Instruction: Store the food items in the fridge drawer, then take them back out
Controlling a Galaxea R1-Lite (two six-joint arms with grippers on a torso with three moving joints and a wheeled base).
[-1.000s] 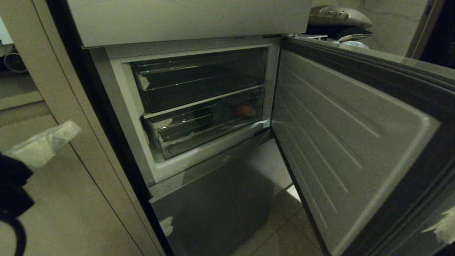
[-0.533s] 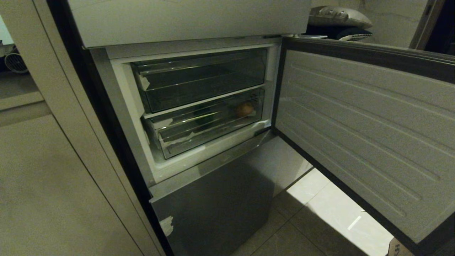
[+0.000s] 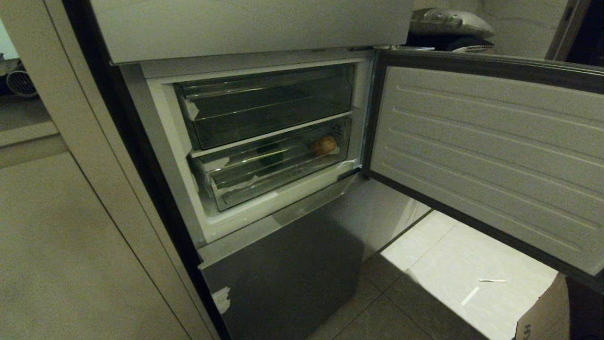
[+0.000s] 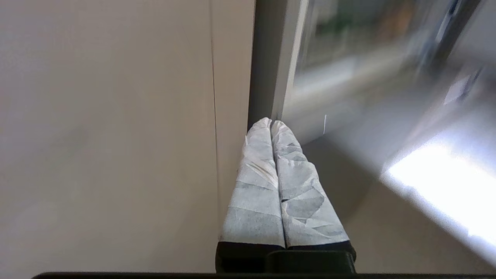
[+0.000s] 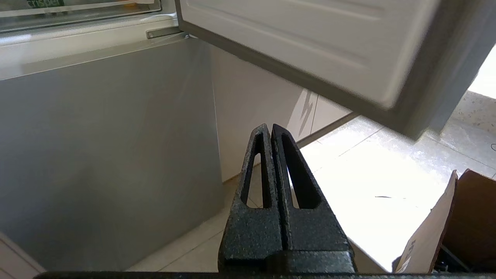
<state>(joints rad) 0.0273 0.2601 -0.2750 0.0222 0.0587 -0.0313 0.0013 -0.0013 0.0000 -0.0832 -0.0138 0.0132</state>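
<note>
- Hanging low beside the fridge [image 3: 283, 264], your left gripper [image 4: 271, 124] has its taped fingers [image 4: 255, 186] pressed together with nothing between them, tips pointing at the seam between a beige cabinet [image 4: 104, 135] and the fridge's grey side.
- Your right gripper [image 5: 270, 130] is likewise closed and empty, parked above the floor tiles [image 5: 368, 182] in front of the lower steel panel [image 5: 104, 147]; neither arm shows in the head view.
- The door [image 3: 486, 156] stands swung wide on the right, which leaves the compartment clear for a reach.
- Inside, two clear bins sit stacked and pushed in: the upper tray [image 3: 264, 106] looks empty, and the drawer [image 3: 273, 160] beneath holds the roll [image 3: 323, 145] at its right rear, seen through the clear front wall.
- A dark object [image 3: 270, 158] lies mid-drawer; you cannot tell what it is.
- Judging by this, the storing half looks done, and you would next need the drawer pulled out before any grasp.
- A cardboard box [image 5: 457, 221] stands open on the floor under the door's far edge.
</note>
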